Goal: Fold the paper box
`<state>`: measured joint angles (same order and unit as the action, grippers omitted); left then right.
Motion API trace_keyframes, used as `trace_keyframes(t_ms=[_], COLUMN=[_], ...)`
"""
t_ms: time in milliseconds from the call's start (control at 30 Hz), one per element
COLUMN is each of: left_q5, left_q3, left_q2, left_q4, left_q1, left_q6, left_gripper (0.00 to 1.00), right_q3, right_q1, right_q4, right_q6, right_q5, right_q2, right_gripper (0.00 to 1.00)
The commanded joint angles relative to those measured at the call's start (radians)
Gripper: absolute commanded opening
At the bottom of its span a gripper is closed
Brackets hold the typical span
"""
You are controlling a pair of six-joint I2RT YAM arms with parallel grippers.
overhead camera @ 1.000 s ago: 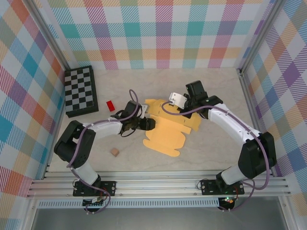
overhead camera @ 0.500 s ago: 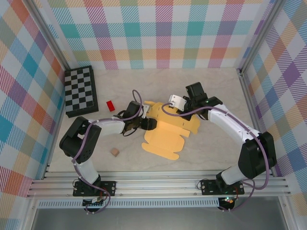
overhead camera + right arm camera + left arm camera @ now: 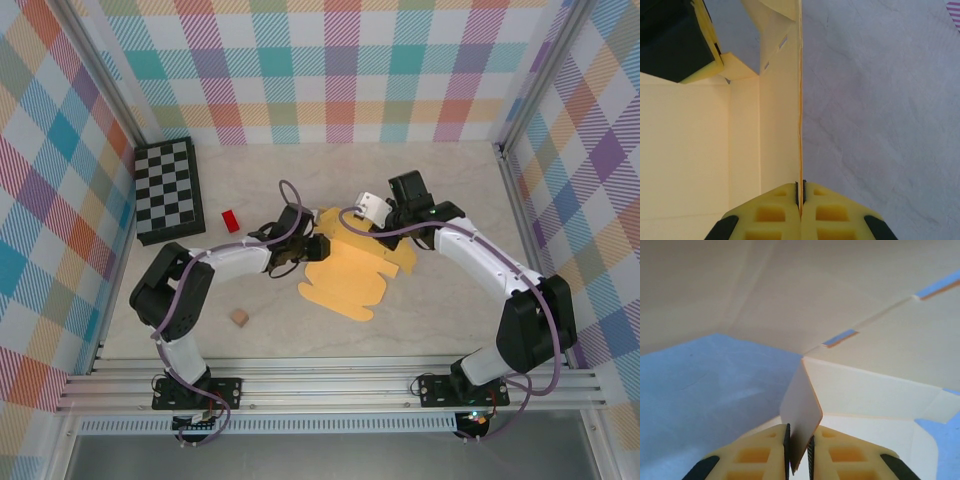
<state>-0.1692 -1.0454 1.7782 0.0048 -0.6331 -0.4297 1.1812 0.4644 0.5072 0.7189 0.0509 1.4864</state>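
**Top external.** The paper box (image 3: 345, 285) lies at frame centre, held between the left gripper (image 3: 318, 248) and the right gripper (image 3: 352, 216). Opposed pulls could tear or crease the thin card.

**Left wrist.** At bottom centre, the jaws are nearly closed on a raised flap with pale, slotted panels.

**Right wrist.** At bottom centre, the jaws pinch an upright yellow edge, which could slip free.

Top view: bright, even, diffuse lighting. Shadows on the pale marbled tabletop (image 3: 440, 300) are soft and faint. Sharp, no glare.

Left wrist view: the thin yellow-orange card paper box (image 3: 865, 295) is washed pale, the tabletop is blue-tinted, and the close foreground is slightly soft.

Right wrist view: evenly lit, clear.
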Motion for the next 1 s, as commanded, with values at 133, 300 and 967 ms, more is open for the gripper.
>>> trace_keyframes(t_ms=[133,300,967], left_q5=[0.001,-0.055,0.211], left_q3=[-0.017,0.002,0.039], left_q2=[0.053,0.076,-0.370], left_q4=[0.018,0.104,-0.359], left_q1=[-0.034,-0.034,0.017], left_q6=[-0.139,-0.192,0.125], left_gripper=[0.31,0.48,0.53], right_q3=[-0.089,-0.120,-0.117], right_q1=[0.011,0.012,0.012], right_q4=[-0.095,-0.107,-0.149], right_q6=[-0.056,-0.053,0.163], right_q5=[0.027,0.025,-0.149], right_q2=[-0.014,-0.003,0.020], right_gripper=[0.00,0.00,0.00])
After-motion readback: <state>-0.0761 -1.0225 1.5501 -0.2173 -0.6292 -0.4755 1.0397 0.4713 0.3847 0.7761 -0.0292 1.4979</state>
